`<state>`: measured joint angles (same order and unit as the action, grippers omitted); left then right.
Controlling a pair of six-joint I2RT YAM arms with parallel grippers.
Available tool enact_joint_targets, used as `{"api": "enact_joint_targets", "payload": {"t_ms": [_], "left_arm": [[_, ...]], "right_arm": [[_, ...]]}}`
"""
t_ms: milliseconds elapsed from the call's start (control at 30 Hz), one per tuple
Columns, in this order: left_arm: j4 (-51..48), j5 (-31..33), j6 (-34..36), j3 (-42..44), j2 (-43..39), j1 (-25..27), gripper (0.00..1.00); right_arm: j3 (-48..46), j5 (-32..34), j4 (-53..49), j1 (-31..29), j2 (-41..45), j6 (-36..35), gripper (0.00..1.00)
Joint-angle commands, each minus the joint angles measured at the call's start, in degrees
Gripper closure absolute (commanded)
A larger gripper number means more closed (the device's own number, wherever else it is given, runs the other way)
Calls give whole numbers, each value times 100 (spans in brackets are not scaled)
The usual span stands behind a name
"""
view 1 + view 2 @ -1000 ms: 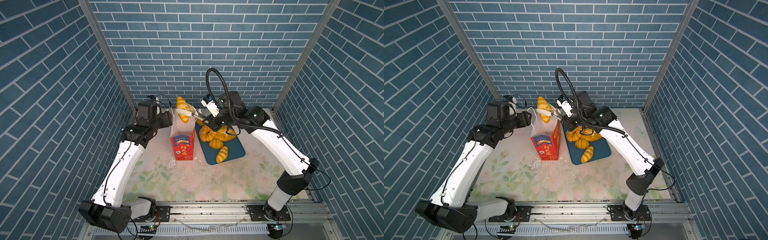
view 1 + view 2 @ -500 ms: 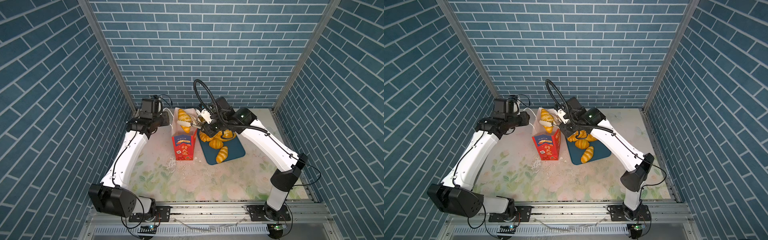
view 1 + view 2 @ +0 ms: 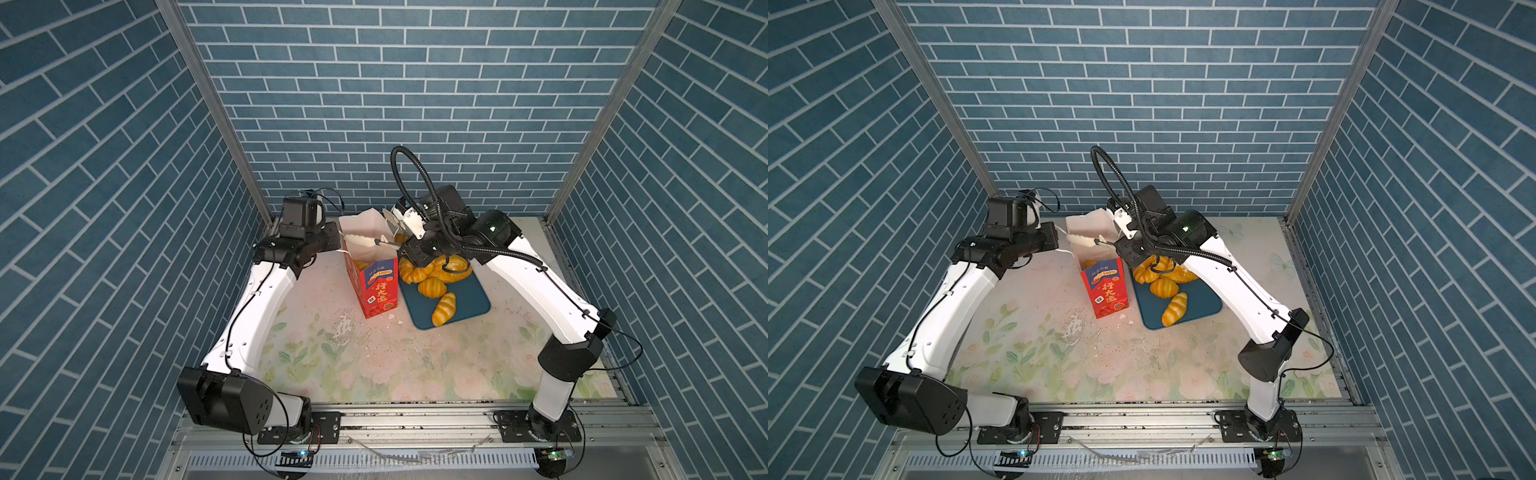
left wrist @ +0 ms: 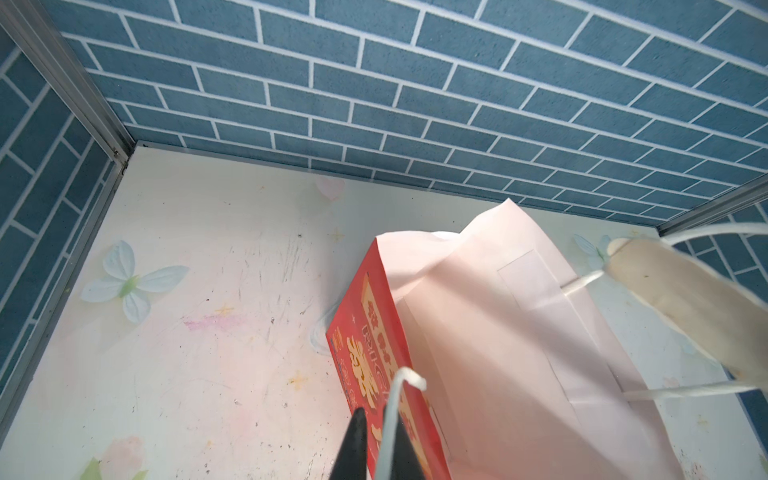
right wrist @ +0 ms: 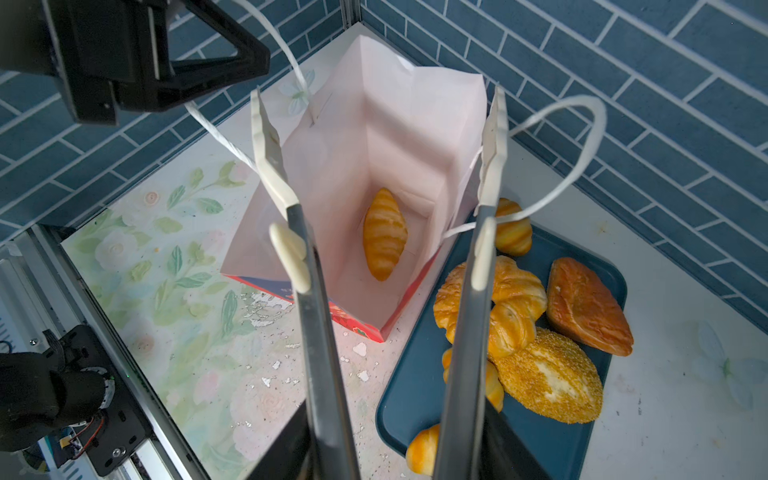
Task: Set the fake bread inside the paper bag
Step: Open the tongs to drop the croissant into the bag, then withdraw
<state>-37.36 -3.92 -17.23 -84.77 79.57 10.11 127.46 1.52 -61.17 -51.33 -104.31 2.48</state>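
"Above the mouth of the paper bag [image 3: 378, 291], the right tool [image 5: 378, 95] is hanging with its long jaws spread and nothing between them. Where is the bread lying?"

"One croissant [image 5: 384, 235] is resting on the bag's white floor, straight below the gap between those jaws and well clear of them. The rest of the fake bread [image 5: 511, 299] is sitting heaped on the teal tray [image 5: 415, 374], just beside the bag on the desk [image 3: 374, 374]."

"And the left tool [image 4: 381, 419]?"

"It is pinching one white cord handle [image 4: 392, 395] between its black tips, and the cord is running taut, so the mouth is standing wide."

"How should this release be finished well?"

"By my reading, the right tool is needing a straight lift out of the mouth, jaws parted no wider. The other handle loop [image 5: 601, 124] is curling close around one blade and could be snagging on it. The left grip, I'd say, should be holding steady until both blades are clear, since a tug now could be tipping the upright bag toward the tray."
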Motion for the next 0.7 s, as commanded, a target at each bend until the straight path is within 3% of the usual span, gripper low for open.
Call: {"api": "enact_joint_targets", "payload": {"t_ms": [0, 200, 367, 567, 667], "left_arm": [[36, -14, -64, 103, -130, -78, 89], [-24, -127, -70, 59, -128, -123, 89], [-37, -193, -54, 54, -108, -132, 90], [-77, -247, 10, 46, -122, -141, 89], [-159, -258, 75, -25, -122, -141, 89]], "right_arm": [[-9, 166, 423, -24, 467, -205, 46], [-249, 769, 646, 64, 1102, -200, 47], [-767, 1030, 497, 583, 1639, 68, 47], [-2277, 887, 225, 1733, 2452, 820, 48], [-3069, 741, -97, 2029, 2673, 1091, 48]]}}
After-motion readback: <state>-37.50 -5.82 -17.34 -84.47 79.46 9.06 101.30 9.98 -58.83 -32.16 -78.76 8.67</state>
